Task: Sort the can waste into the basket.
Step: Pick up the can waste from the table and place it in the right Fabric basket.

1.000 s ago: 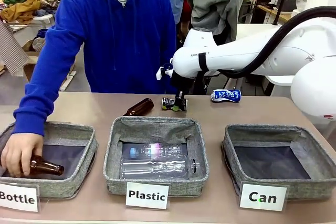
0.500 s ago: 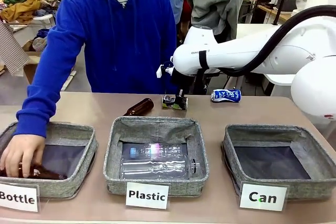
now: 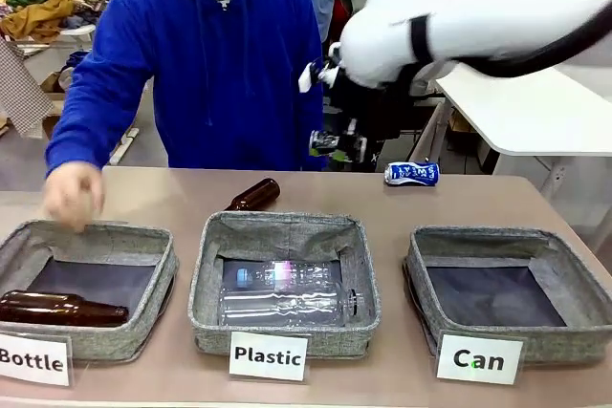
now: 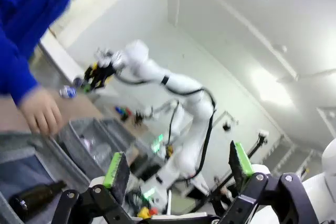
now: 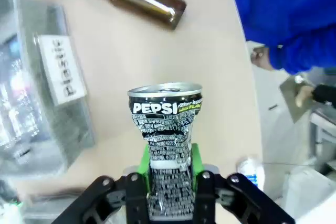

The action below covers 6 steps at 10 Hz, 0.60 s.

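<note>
Dented black Pepsi can (image 5: 166, 116) clamped between right fingers (image 5: 143, 163), held above desk (image 3: 163, 200). Blue-white can (image 3: 411, 174) lies on desk behind Can basket (image 3: 507, 237). Other arm: left fingers (image 4: 114, 169) spread, empty.

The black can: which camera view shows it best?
The right wrist view: the black can stands large, dented, print readable, clamped in the right gripper. The front view shows it small, partly hidden, above the table. The left wrist view shows it far off, blurred.
</note>
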Available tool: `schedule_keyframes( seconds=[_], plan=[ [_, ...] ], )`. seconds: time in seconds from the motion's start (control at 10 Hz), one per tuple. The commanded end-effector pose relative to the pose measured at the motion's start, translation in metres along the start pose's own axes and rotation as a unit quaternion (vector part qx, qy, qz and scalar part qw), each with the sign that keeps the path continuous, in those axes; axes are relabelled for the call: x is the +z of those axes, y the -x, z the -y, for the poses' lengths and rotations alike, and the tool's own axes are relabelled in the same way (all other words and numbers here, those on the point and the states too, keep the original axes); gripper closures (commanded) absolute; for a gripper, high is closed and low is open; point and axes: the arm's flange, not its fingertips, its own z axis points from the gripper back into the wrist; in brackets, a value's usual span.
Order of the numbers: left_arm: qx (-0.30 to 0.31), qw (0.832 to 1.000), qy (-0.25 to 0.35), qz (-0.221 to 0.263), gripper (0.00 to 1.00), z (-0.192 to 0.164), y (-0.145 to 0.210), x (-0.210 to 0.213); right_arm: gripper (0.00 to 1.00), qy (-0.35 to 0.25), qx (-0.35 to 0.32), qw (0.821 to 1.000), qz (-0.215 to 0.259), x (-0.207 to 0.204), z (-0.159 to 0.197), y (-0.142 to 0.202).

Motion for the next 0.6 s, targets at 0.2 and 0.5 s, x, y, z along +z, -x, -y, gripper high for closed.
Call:
schedule_keyframes(
  seconds=[0.2,0.5],
  plan=[
    [-0.037,0.978,0.002,-0.203,0.0,-0.018,0.027,-0.104,1.0,0.001,0.04,0.999,-0.008,0.063,-0.096,0.104],
    [-0.075,0.945,-0.017,-0.319,0.0,-0.035,0.067,-0.172,1.0,0.016,0.047,0.997,-0.054,0.089,-0.143,0.174]
  ],
)
